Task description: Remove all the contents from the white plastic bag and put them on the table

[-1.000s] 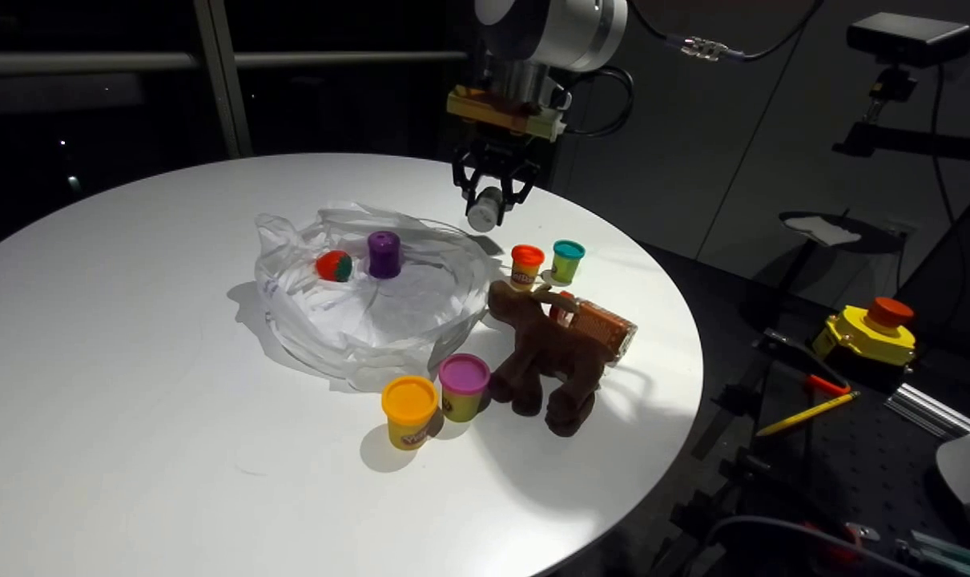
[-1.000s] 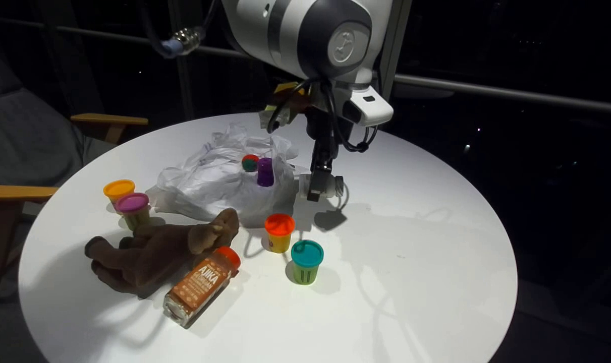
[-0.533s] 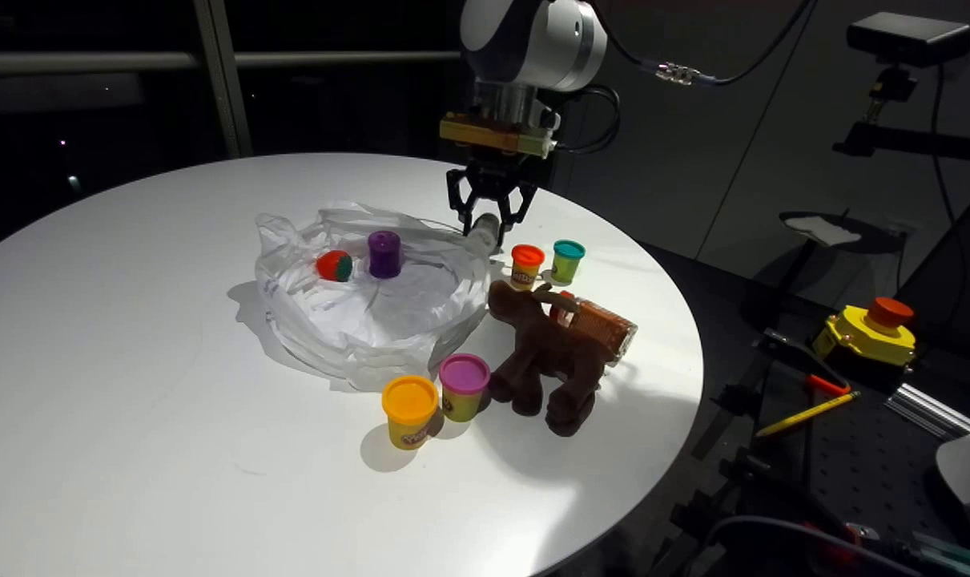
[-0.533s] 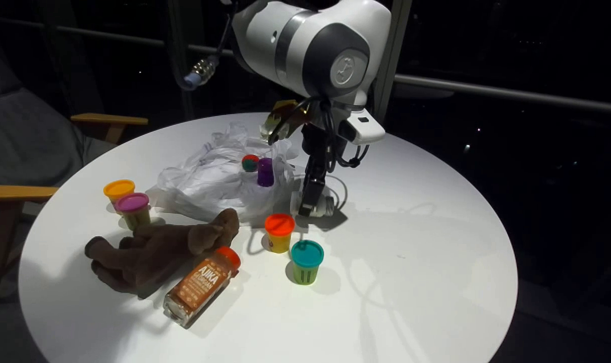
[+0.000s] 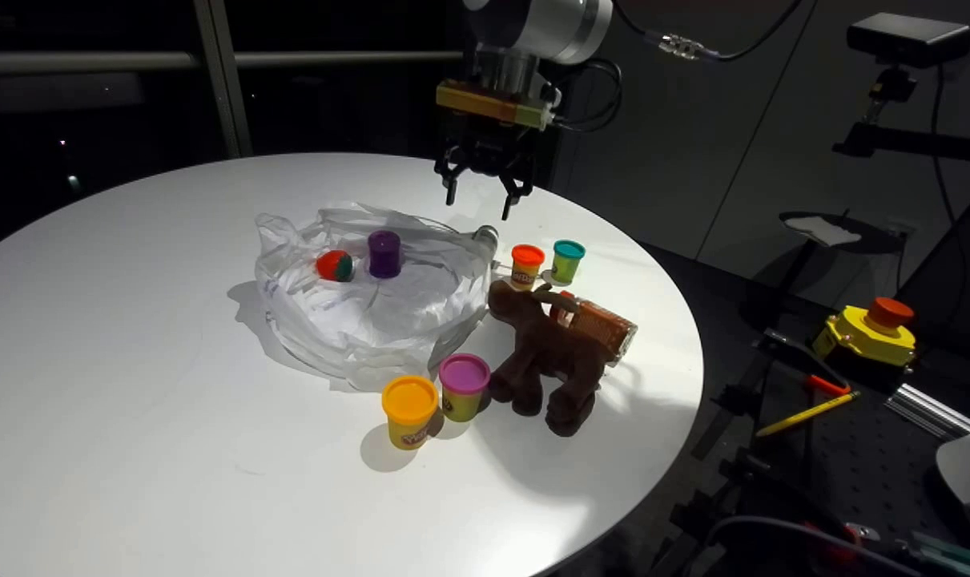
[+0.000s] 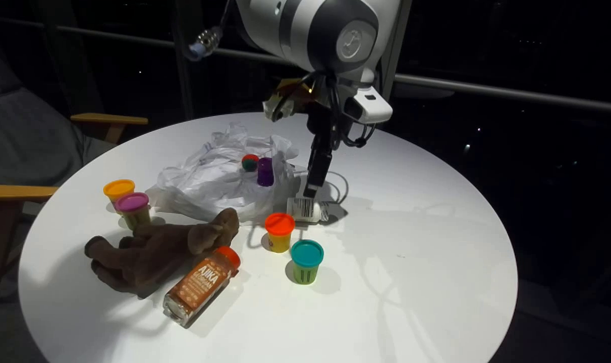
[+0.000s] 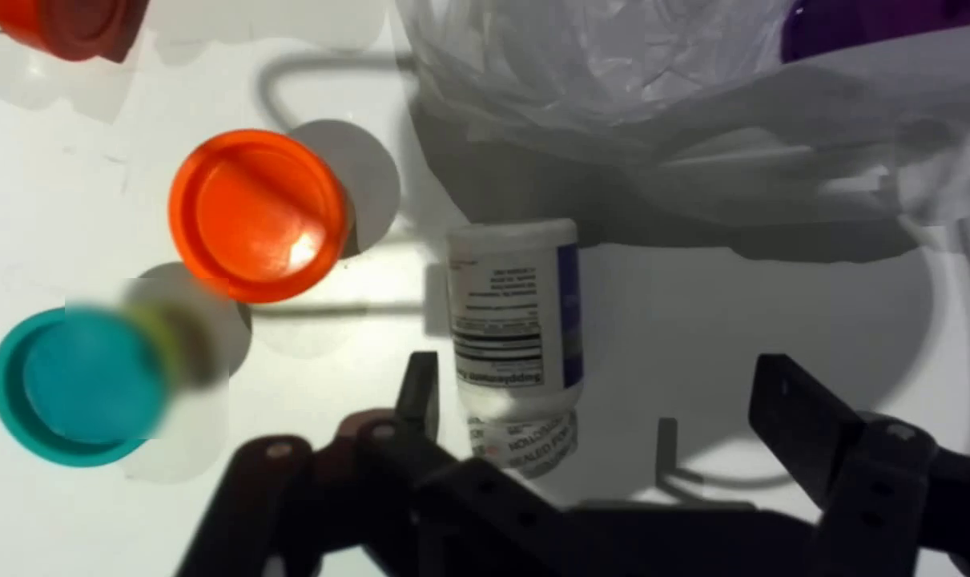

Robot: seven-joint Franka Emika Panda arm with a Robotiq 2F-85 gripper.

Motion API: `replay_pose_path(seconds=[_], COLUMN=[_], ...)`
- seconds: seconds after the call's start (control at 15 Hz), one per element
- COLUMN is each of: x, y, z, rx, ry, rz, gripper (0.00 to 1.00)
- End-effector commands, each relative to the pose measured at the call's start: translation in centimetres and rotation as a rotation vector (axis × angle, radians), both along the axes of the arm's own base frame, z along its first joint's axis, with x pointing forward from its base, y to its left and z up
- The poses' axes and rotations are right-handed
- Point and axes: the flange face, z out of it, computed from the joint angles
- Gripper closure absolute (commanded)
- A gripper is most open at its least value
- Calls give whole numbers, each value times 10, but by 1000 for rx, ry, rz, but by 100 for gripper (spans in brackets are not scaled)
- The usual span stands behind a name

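On the round white table [image 5: 156, 465], the white plastic bag [image 5: 324, 340] lies with its mouth spread wide. Inside it are a purple cup-like piece [image 5: 384, 256] and a red strawberry with a green end [image 5: 334, 266], both seen in both exterior views. A small white supplement bottle [image 7: 513, 320] rests on its side on the table, beside the bag's rim. My gripper [image 5: 479, 205] hangs over the bottle in both exterior views, its jaws wide apart and touching nothing. In the wrist view the bottle appears between the fingertips, nearer the left finger [image 7: 420, 393].
Close by the bottle stand a red-lidded tub [image 6: 279, 233] and a teal-lidded tub [image 6: 306, 262]. A brown stuffed animal [image 5: 553, 353] and a spice jar [image 6: 203, 287] lie near them. Orange [image 5: 409, 413] and pink-lidded [image 5: 464, 389] tubs stand against the bag's near side.
My gripper came down with the bottle, opened, and has risen off it. The bottle now lies on the table beside the bag; the other objects look unmoved.
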Motion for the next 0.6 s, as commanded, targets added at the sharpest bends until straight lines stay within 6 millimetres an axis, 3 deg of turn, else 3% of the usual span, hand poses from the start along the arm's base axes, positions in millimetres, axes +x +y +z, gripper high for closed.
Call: replay_pose_path(seconds=[0.0, 0.13, 0.27, 0.53], x=[-9, -8, -6, 1], y=[42, 81, 118, 165], z=[75, 104, 118, 91], rx=[19, 8, 1, 18], ry=[-95, -134, -153, -119], rz=[37, 104, 171, 269], gripper=[0, 0, 0, 0])
